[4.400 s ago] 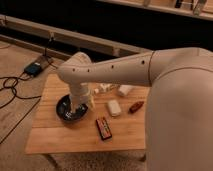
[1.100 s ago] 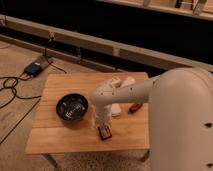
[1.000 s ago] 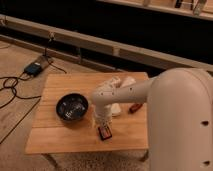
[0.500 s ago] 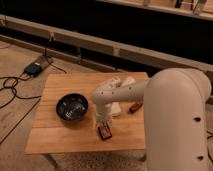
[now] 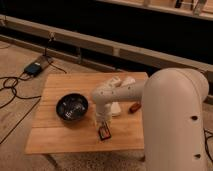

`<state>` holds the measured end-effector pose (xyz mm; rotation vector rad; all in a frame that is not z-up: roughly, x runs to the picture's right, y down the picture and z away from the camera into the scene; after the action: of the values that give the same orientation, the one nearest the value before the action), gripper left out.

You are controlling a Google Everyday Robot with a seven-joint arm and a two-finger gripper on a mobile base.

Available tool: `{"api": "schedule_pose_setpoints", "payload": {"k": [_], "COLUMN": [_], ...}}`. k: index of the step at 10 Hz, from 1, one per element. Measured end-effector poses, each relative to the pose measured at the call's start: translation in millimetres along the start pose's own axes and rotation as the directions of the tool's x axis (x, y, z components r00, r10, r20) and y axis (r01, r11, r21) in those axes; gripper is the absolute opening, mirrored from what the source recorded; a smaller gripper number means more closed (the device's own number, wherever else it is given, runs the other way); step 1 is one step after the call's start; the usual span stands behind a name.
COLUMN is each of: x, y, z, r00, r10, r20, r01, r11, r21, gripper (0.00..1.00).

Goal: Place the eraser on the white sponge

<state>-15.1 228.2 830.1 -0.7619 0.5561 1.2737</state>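
Note:
The eraser [image 5: 104,133], a small black block with orange-red markings, lies flat on the wooden table [image 5: 60,137] near its front edge. My gripper [image 5: 102,124] hangs from the white arm and points down, right at the eraser's far end. The white sponge [image 5: 116,108] lies just behind and to the right of the gripper, partly hidden by the arm's wrist.
A dark round bowl [image 5: 72,107] stands left of the gripper. A reddish-brown glossy oblong thing [image 5: 134,107] lies right of the sponge. Other white pieces [image 5: 120,81] lie at the table's back. My bulky white arm [image 5: 175,120] covers the table's right side. Cables and a power box [image 5: 34,68] lie on the floor at left.
Since 4.4 s ago the gripper moved from over the bowl to the right, down onto the eraser. Over the last second it barely moved; the eraser stays on the table.

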Motion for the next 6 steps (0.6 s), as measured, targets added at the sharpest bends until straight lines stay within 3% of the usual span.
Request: {"api": "schedule_pose_setpoints", "payload": {"k": [2,4,6], "x": [-1,-7,-18], "y": [0,1,0], "z": [-3,-18,-47], "r00": [1.0,1.0,0.998], "r10": [0.001,-0.003,-0.011], "r20": [0.002,0.027,0.069], "r01": [-0.001,0.004,0.011], "r11": [1.0,1.0,1.0], "r21": [-0.003,-0.008,-0.004], "gripper": [0.02,0.0,0.0]}}
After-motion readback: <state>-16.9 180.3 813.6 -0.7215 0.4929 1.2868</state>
